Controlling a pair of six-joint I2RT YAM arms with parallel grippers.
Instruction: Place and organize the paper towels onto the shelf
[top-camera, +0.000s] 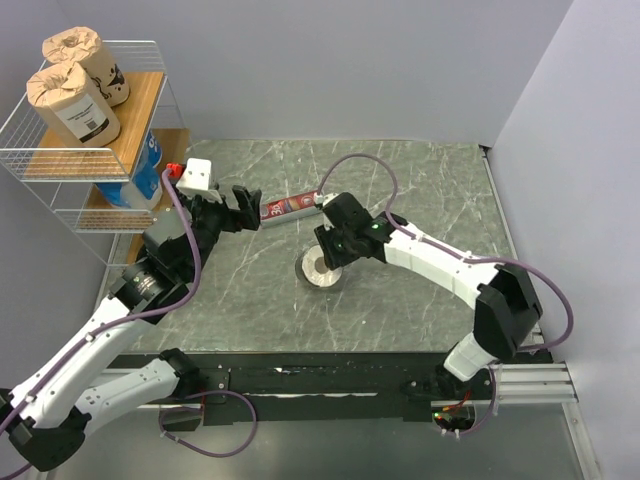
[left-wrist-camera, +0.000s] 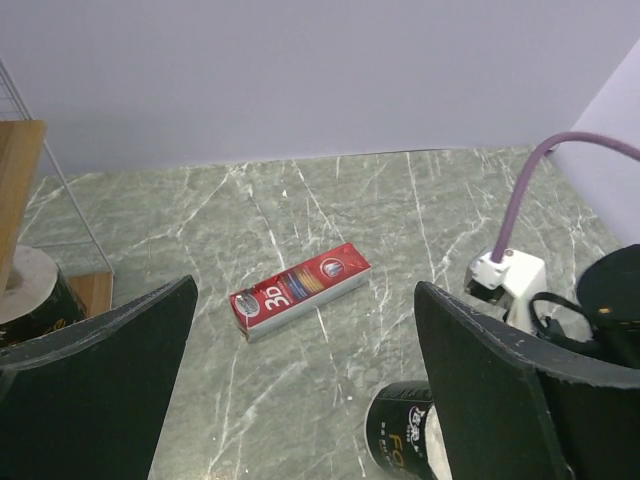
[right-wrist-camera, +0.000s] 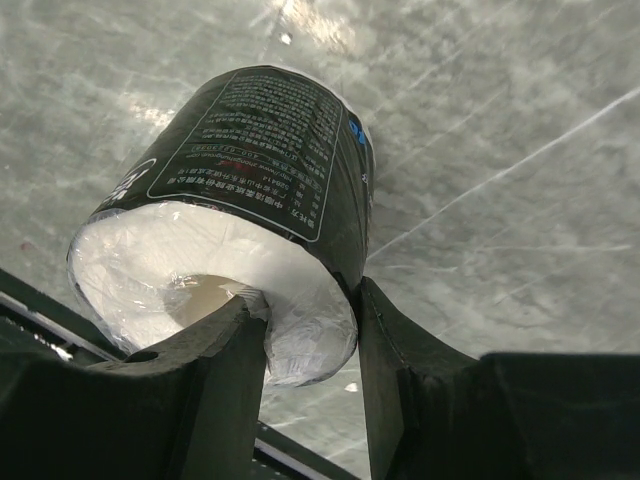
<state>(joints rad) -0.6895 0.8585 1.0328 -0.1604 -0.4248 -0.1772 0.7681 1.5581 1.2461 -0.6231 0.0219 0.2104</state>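
A dark paper towel roll (right-wrist-camera: 250, 150) is held tilted over the marble table. My right gripper (right-wrist-camera: 310, 320) is shut on its wall, one finger inside the hollow core and one outside; from above, the right gripper (top-camera: 325, 257) is over the same roll (top-camera: 320, 270). My left gripper (top-camera: 228, 205) hovers open and empty near the shelf (top-camera: 148, 95). Two kraft-brown rolls (top-camera: 75, 100) stand on the top board and a blue-and-white roll (top-camera: 145, 170) sits on the middle tier. In the left wrist view, another dark roll (left-wrist-camera: 25, 290) shows at the shelf's lowest board.
A flat red box (top-camera: 290, 207) lies on the table between the two grippers, straight ahead of the left gripper (left-wrist-camera: 304, 288). The right arm's white camera block and purple cable (left-wrist-camera: 510, 275) are close on its right. Grey walls close in the back and right.
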